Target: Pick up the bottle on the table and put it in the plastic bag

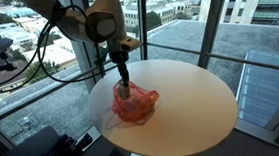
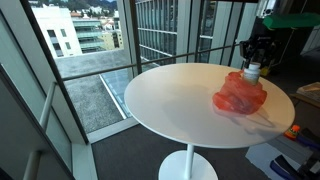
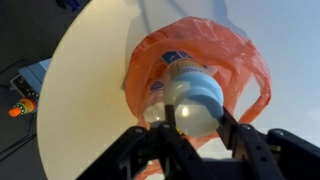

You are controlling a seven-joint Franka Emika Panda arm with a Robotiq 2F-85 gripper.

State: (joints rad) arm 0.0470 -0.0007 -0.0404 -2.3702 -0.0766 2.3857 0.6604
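Orange-red plastic bag [image 3: 245, 70] on round table [image 1: 192, 104], mouth upward. Bottle [image 3: 185, 85]: upright inside bag, long axis vertical, directly beneath gripper [image 3: 197, 117]. Jaws closely flank its top; they are gripping it.

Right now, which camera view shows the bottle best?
The wrist view: the bottle fills the middle, seen from above, standing inside the red plastic bag. In both exterior views the bottle is small, and most of it shows above the bag.
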